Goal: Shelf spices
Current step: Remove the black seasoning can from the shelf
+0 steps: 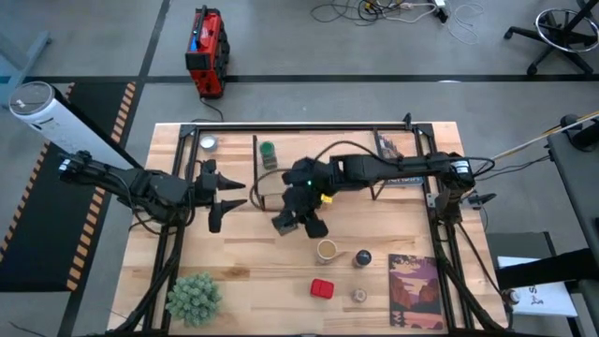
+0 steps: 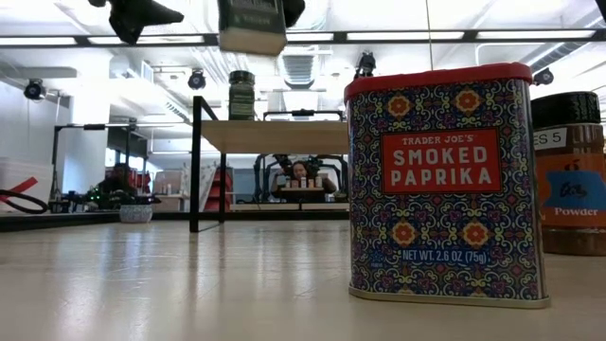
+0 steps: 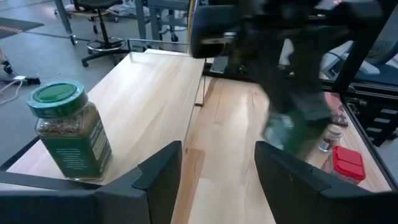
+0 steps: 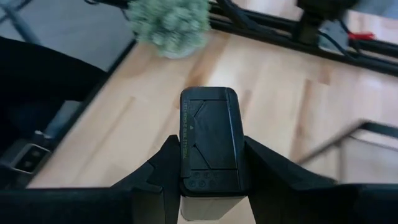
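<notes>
Grey workshop floor all round, with a red toolbox [image 1: 206,51] and office chairs beyond the pale wooden tabletop [image 1: 243,267]. Across the table's far half, the low shelf of pale board in a thin black frame [image 1: 309,145], bearing a green-lidded glass jar of dried herbs [image 1: 269,153]; on the table just left of the shelf, a small pale jar [image 1: 208,143].

From above only: flat picture-cover book [image 1: 415,290] at the near right, fuzzy green plant ball [image 1: 195,298] at the near left. Between them on bare table, a tan cylinder [image 1: 326,249], a dark-lidded brown jar [image 1: 362,257], a red square tin [image 1: 322,288] and one more small jar [image 1: 358,296], all apart from each other.

Right gripper [image 1: 301,223] over the table's middle, clamped on a dark square tin [image 4: 209,137]; right wrist view looks down on the tin's black lid gripped on both sides. Low view catches that tin [image 2: 252,26] hanging well clear of the tabletop, and fills its foreground with the red tin [image 2: 443,185], labelled smoked paprika, beside the brown jar [image 2: 570,170].

Left gripper [image 1: 231,195] just to the left of the shelf's left end, fingers parted and holding nothing; left wrist view shows the green-lidded jar [image 3: 68,130] standing upright on the shelf board beyond them.
</notes>
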`<action>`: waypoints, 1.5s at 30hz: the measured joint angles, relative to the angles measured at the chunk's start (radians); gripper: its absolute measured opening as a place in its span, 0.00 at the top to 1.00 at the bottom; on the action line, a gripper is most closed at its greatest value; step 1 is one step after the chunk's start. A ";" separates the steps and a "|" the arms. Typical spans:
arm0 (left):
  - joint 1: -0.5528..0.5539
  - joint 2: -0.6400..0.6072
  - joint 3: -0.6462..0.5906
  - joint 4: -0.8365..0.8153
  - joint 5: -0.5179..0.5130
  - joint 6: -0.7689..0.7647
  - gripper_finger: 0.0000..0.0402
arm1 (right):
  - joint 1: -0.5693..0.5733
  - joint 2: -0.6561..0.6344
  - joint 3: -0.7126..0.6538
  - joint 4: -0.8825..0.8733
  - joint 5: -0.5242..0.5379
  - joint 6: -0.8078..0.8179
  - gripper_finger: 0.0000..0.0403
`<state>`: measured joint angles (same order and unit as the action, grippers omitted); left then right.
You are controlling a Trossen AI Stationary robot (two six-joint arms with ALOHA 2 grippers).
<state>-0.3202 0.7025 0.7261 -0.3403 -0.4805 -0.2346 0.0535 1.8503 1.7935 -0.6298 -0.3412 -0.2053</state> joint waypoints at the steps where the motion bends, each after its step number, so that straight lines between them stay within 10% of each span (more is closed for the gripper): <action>1: 0.000 0.000 0.005 0.001 0.000 0.000 0.52 | 0.013 0.000 0.000 0.005 0.000 0.008 0.70; 34: -0.001 0.018 0.016 0.023 0.002 0.009 0.52 | 0.225 0.027 -0.344 0.650 0.087 0.213 0.69; 45: -0.001 0.019 0.016 0.034 0.002 0.027 0.52 | 0.230 0.170 -0.345 0.784 -0.051 0.195 0.70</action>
<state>-0.3210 0.7217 0.7418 -0.3062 -0.4789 -0.2077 0.2840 2.0206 1.4487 0.1543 -0.3918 -0.0101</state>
